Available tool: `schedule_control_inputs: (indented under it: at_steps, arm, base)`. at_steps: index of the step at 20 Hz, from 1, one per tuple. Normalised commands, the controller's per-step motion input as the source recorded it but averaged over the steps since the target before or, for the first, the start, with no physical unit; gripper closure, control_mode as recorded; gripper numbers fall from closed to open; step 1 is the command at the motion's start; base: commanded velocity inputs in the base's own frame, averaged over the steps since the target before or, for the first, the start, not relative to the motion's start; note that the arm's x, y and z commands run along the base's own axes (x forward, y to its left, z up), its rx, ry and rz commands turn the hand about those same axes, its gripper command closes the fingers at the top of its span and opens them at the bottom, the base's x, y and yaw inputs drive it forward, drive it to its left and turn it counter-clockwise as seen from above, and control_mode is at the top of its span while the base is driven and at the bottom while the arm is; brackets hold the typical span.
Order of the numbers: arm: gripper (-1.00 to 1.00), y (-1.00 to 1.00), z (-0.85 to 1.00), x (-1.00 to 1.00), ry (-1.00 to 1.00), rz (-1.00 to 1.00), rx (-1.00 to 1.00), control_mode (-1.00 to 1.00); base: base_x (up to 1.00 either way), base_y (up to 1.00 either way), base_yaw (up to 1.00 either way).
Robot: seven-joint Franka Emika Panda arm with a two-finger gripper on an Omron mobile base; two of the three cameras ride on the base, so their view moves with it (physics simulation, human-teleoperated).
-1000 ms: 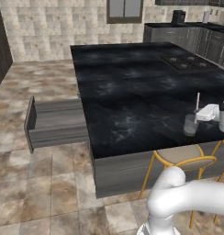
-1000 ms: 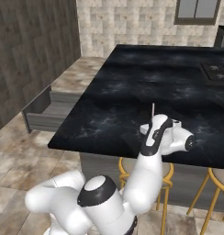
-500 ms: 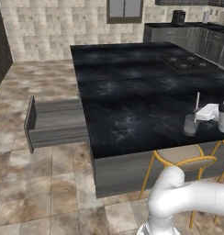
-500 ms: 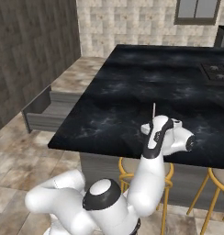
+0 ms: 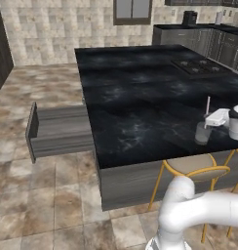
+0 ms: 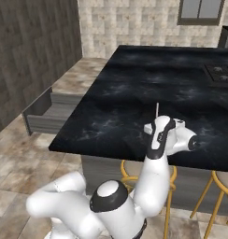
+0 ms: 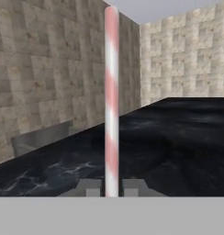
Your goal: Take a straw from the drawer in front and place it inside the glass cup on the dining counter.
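Observation:
My gripper [image 5: 209, 121] is shut on the straw [image 5: 207, 108], a thin pale stick held upright just above the glass cup [image 5: 202, 134]. The cup stands near the right front edge of the dining counter [image 5: 140, 93]. The straw's lower end reaches the cup's rim; I cannot tell whether it is inside. In the hand view the pink-and-white straw [image 7: 111, 101] rises between my two fingertips [image 7: 90, 187], which are closed on it. From the right base view the straw's tip [image 6: 157, 109] pokes up behind my hand, which hides the cup. The drawer [image 5: 57, 129] hangs open at the counter's left end.
Stools with yellow legs [image 5: 189, 168] are tucked under the counter's front edge, close to my arm. A cooktop [image 5: 196, 66] is set into the far right of the slab. Tiled floor [image 5: 52, 195] lies in front of the open drawer [image 6: 55, 112].
The hand and straw have moved slightly; the cup stays where it was. The whole arm has shifted slightly.

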Motion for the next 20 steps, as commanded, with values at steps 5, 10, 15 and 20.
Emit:
schedule_control_inputs:
  at_steps: [5,10,15,20]
  arm:
    - [1.00,-0.12,-0.07,0.20,0.00,0.00,0.00,-1.00]
    - [1.00,-0.15,-0.23,0.23,0.00,0.02,0.00,-1.00]
    - [1.00,-0.12,-0.17,0.29,0.00,0.02,0.00,-1.00]
    - [1.00,-0.18,-0.07,0.20,0.00,0.03,0.00,-1.00]
  base:
    - [0.00,0.00,0.00]
    - [0.00,0.00,0.00]
    - [0.00,0.00,0.00]
    - [0.00,0.00,0.00]
